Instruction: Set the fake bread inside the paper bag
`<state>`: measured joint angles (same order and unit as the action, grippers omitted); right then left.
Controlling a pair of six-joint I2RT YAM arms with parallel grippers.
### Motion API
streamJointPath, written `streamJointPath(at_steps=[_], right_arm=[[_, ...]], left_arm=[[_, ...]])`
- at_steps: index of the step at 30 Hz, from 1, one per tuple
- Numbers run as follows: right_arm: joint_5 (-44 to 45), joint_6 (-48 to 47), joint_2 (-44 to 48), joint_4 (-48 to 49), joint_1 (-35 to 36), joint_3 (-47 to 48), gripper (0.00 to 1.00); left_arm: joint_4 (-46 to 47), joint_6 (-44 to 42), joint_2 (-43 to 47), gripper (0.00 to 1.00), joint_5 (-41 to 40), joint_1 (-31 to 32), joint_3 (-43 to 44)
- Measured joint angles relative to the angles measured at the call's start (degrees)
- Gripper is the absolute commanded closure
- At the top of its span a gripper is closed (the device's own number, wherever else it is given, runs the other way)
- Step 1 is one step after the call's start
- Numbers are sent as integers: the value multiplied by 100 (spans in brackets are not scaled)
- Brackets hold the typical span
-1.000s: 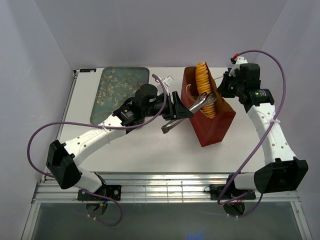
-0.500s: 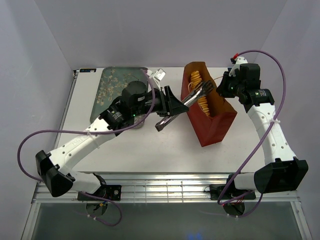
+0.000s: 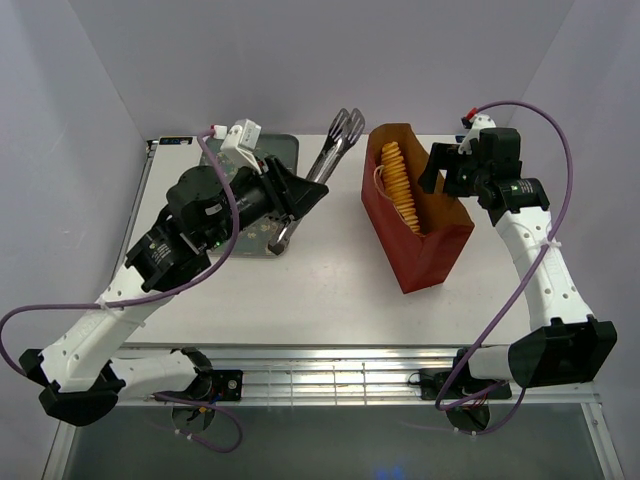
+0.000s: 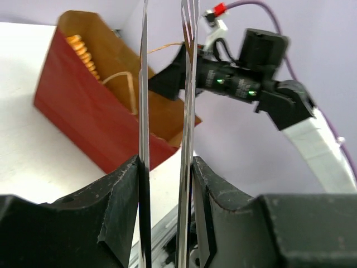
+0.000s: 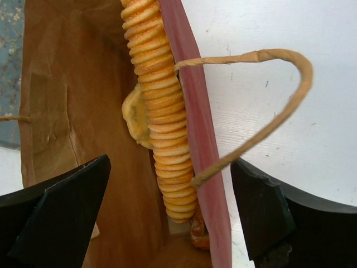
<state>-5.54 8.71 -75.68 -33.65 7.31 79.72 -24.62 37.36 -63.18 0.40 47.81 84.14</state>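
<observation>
The red paper bag (image 3: 425, 240) stands upright at the right of the table, brown inside (image 5: 72, 111). A long ridged loaf of fake bread (image 3: 397, 183) leans inside it against the wall (image 5: 159, 111), with a paler piece (image 5: 134, 114) behind it and another (image 5: 198, 231) at the bottom. My right gripper (image 3: 438, 168) hangs open over the bag's right rim, jaws wide on either side of that wall (image 5: 167, 206), touching nothing. My left gripper (image 3: 297, 195) is over the tray, left of the bag, shut on metal tongs (image 3: 335, 145) whose two blades (image 4: 188, 111) hold nothing.
The grey floral tray (image 3: 283, 150) lies at the back left, mostly under my left arm. A pale string handle (image 5: 268, 111) loops out from the bag's right wall towards my right fingers. White walls close the table in at the back and sides.
The tongs let the long loaf drop into the bag, and my left arm drew back left and up with them. My right gripper opened wide, off the bag's rim.
</observation>
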Motion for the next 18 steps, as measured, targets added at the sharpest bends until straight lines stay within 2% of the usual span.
streamJointPath(at_steps=[2,5,9,18], right_arm=[[37,-15,28,-42,0,0,1],[90,-39,118,-146,0,42,9],[138,-26,280,-328,0,278,10],[284,-7,1014,-706,0,579,10]], left_arm=[[-157,-79,31,51,-210,0,-28],[-374,-166,85,51,-496,-2,-162],[-542,-227,195,51,-776,-2,-503],[-262,-232,232,55,-1226,-2,-2094]])
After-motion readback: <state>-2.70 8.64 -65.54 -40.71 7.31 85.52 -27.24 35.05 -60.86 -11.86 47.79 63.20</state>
